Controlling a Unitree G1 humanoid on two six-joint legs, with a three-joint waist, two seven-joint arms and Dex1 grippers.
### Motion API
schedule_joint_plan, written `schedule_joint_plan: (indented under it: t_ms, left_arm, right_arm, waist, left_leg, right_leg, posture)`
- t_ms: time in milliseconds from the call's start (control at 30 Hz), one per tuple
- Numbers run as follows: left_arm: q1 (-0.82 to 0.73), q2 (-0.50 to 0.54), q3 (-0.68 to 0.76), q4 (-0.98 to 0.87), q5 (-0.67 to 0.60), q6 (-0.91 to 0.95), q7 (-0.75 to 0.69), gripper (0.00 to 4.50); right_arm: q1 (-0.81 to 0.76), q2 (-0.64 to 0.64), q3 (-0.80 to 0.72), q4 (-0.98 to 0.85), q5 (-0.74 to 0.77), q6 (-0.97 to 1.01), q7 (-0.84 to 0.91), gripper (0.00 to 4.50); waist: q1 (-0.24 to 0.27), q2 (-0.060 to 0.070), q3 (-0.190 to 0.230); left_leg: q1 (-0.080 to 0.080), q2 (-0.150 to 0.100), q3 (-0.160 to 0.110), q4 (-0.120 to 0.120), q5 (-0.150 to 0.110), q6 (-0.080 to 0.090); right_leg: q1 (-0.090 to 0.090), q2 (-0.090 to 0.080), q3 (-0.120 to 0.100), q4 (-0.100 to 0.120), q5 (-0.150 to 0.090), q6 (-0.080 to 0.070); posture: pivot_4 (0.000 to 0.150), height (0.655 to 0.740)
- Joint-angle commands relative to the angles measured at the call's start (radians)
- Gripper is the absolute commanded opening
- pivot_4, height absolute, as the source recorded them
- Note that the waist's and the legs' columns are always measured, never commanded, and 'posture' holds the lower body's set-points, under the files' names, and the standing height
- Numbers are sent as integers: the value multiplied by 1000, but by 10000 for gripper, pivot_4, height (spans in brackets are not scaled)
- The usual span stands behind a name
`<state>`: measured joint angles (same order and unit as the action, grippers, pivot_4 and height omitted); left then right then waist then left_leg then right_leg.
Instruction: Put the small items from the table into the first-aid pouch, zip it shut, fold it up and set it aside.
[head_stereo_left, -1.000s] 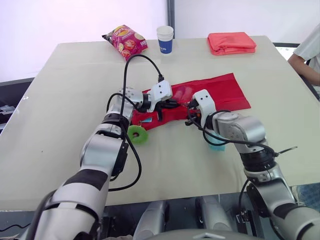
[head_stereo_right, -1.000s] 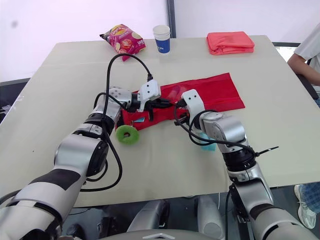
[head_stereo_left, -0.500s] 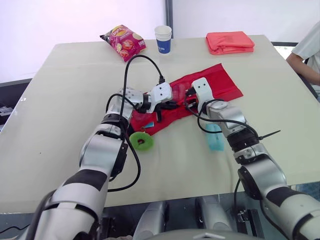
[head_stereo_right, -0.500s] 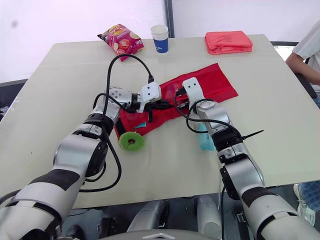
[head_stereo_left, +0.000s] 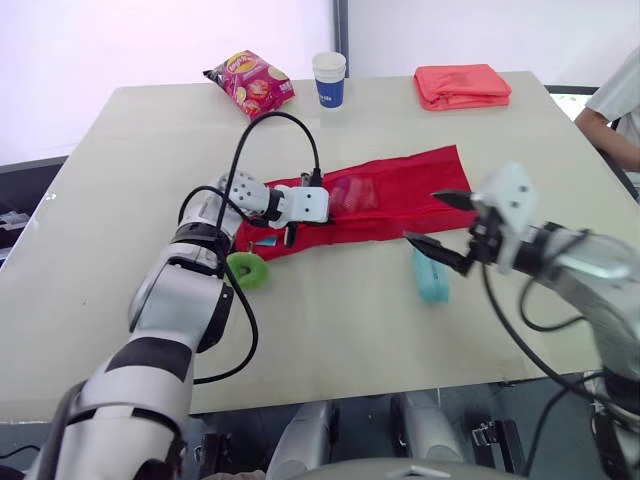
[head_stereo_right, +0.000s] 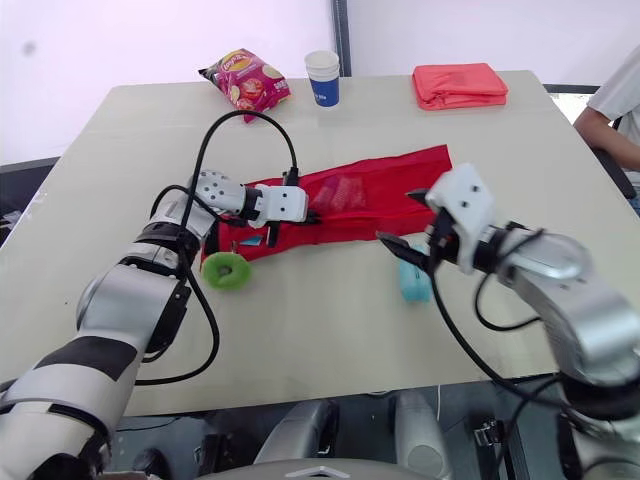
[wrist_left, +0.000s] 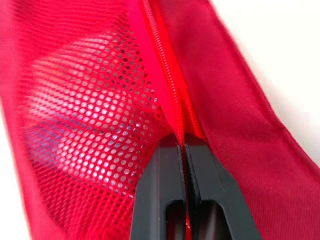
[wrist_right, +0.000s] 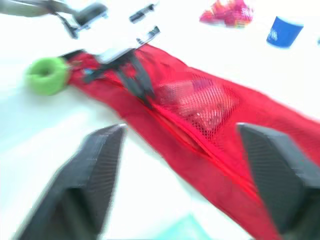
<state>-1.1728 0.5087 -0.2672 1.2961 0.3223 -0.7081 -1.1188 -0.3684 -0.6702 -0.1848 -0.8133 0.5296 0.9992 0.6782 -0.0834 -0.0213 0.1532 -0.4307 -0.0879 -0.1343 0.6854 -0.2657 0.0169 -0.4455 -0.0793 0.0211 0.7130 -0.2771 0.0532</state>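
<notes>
**Red first-aid pouch (head_stereo_left: 385, 195).** The pouch is laid out flat and unfolded near the middle of the table (head_stereo_left: 120, 190), running from the centre toward the robot's right. Its mesh panel (wrist_left: 85, 115) and zipper (wrist_left: 160, 65) are seen close up in the left wrist view, and pale contents can be made out through the mesh.

**Grippers.** The zipper seam is pinched between the closed fingers of the left gripper (wrist_left: 184, 146), toward the pouch's left end. The right gripper (head_stereo_left: 428, 218) is held above the table just off the pouch's near edge. Its two fingers are spread wide and nothing is held between them.

**Loose items.** A green ring (head_stereo_left: 246, 270) is seen just beside the pouch's left end. A teal packet (head_stereo_left: 431, 276) is seen on the table near the pouch's near edge, beneath the right gripper.

**Surface and room.** The tabletop is plain beige. Along its far edge are placed a crisp bag (head_stereo_left: 250, 82), a blue-and-white paper cup (head_stereo_left: 329, 78) and a folded coral cloth (head_stereo_left: 462, 85). The table is backed by a white wall (head_stereo_left: 150, 40), and a person's arm (head_stereo_left: 612, 118) is seen at the right edge.
</notes>
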Motion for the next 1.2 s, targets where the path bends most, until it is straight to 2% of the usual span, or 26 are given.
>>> schedule_joint_plan:
  t_ms: [33,67,200,300,367,433,467,533,633,767,900,1033,1133,1200]
  left_arm:
    - [-25,23,87,18,-89,63,-78,0]
    - [-29,22,119,22,-127,117,-137,0]
    - [-23,30,215,9,-228,276,-234,11868]
    - [5,69,278,-42,-306,437,-312,22802]
    - [52,98,306,-129,-345,535,-319,30720]
    - [153,121,310,-332,-373,664,-297,40707]
    - [208,118,319,-463,-399,749,-268,43940]
    - [303,98,335,-724,-459,975,-190,43940]
    - [403,71,272,-1031,-388,1183,-16,43940]
    - [416,-38,185,-1180,-367,1304,128,43940]
    - [383,-126,68,-1176,-281,1253,252,43940]
    - [320,-146,-32,-1032,-190,1120,310,43940]
    - [265,-138,-95,-900,-132,993,317,35990]
    - [227,-143,-116,-792,-106,903,324,26844]
  right_arm:
    - [18,-48,-158,-122,103,76,-15,44822]
    - [24,-61,-189,-141,129,95,-22,44822]
    - [41,-100,-291,-189,221,151,-54,45000]
    - [76,-135,-409,-222,315,179,-64,45000]
    - [116,-170,-491,-232,374,189,-72,45000]
    - [154,-208,-553,-234,415,191,-82,45000]
    - [168,-225,-574,-234,438,188,-88,45000]
    - [188,-250,-602,-230,479,175,-107,45000]
    - [206,-278,-605,-215,514,154,-145,45000]
    - [216,-307,-560,-194,522,123,-192,45000]
    - [219,-336,-539,-182,546,97,-230,45000]
    - [212,-357,-509,-173,574,75,-275,45000]
    - [217,-378,-495,-172,594,64,-302,45000]
    - [220,-385,-486,-169,612,56,-324,45000]
  waist:
    - [5,0,0]
    - [8,0,0]
    - [16,0,0]
    - [20,0,0]
    - [18,0,0]
    - [15,0,0]
    - [15,0,0]
    - [20,0,0]
    - [39,0,0]
    - [66,-1,0]
    - [73,-1,0]
    - [70,-1,0]
    - [70,-1,0]
    - [71,-1,0]
  left_leg:
    - [0,0,0,0,0,0]
    - [0,0,0,0,0,0]
    - [0,0,0,1,0,0]
    - [0,0,0,2,0,0]
    - [0,0,-1,2,0,0]
    - [1,0,-1,1,0,0]
    - [2,0,-1,0,0,0]
    - [3,0,-1,0,0,0]
    - [3,0,-2,2,0,0]
    - [5,0,-2,3,0,0]
    - [13,0,0,0,-1,2]
    - [15,0,1,-2,-1,2]
    - [16,1,2,-2,-1,2]
    - [16,1,2,-2,-2,3]
  right_leg:
    - [0,0,0,0,0,0]
    - [0,0,0,0,0,0]
    - [1,0,-1,0,0,0]
    - [2,-1,-2,0,0,0]
    - [2,-1,-3,0,0,0]
    - [3,-1,-2,0,0,0]
    - [3,-1,-2,0,0,0]
    - [5,-1,-1,-1,0,0]
    - [6,-1,-2,-1,0,0]
    - [9,-2,-2,-3,0,1]
    - [18,-2,-1,-8,1,1]
    - [19,-2,0,-8,1,2]
    - [20,-2,0,-9,1,2]
    - [20,-2,0,-10,1,2]
  posture:
    - [1500,7400]
    - [1500,7400]
    - [1500,7400]
    - [1500,7400]
    - [1500,7400]
    - [1500,7400]
    - [1500,7400]
    - [1500,7400]
    - [1500,7400]
    - [1500,7400]
    - [1500,7400]
    - [1500,7400]
    - [1500,7400]
    - [1500,7400]
